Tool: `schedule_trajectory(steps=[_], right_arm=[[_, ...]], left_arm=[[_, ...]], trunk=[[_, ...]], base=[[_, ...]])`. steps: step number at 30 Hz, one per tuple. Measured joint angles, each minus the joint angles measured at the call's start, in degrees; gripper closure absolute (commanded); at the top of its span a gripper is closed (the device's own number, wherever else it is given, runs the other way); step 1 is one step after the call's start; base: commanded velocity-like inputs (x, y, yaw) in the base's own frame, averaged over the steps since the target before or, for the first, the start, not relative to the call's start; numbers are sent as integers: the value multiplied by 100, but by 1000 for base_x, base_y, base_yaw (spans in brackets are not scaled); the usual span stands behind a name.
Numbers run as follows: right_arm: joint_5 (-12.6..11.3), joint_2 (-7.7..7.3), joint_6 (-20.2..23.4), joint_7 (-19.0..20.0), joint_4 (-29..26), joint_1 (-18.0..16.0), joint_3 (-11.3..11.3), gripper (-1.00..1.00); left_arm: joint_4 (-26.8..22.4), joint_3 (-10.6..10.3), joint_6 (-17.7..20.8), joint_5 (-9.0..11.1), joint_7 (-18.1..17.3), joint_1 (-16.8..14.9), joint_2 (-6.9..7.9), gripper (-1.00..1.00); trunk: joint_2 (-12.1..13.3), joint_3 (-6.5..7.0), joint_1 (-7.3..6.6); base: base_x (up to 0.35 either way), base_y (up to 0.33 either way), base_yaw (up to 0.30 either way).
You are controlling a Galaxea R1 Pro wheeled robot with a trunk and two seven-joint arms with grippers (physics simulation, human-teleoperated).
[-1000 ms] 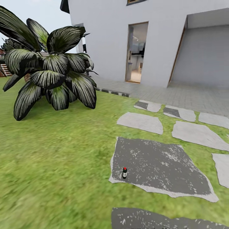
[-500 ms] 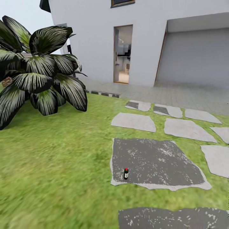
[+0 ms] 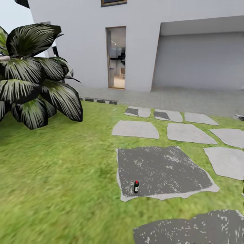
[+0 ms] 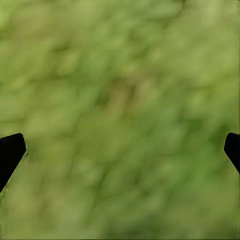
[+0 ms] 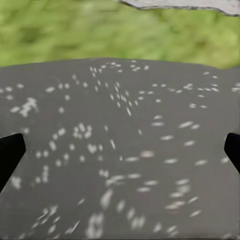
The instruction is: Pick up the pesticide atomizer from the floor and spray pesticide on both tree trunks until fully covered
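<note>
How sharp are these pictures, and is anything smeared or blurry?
Head view: the house, stepping stones and small bottle read clearly, while the near grass is smeared. Left wrist view: the grass is a soft green blur. Right wrist view: the speckled stone is mildly soft.

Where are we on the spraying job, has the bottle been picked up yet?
Nothing is done yet. The pesticide atomizer stands upright near the front-left corner of the dark stepping stone, untouched. Both grippers, left and right, are open and empty. Left: reaching it, grasping it, finding both trees, spraying their trunks.
</note>
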Motion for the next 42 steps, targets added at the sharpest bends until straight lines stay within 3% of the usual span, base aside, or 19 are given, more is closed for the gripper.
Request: schedule_trajectory(steps=[42], right_arm=[[0, 0, 0, 0, 0, 0, 0, -100]], left_arm=[[-6, 0, 4, 0, 0, 0, 4, -100]], trunk=[[0, 0, 0]], base=[[43, 320, -262]])
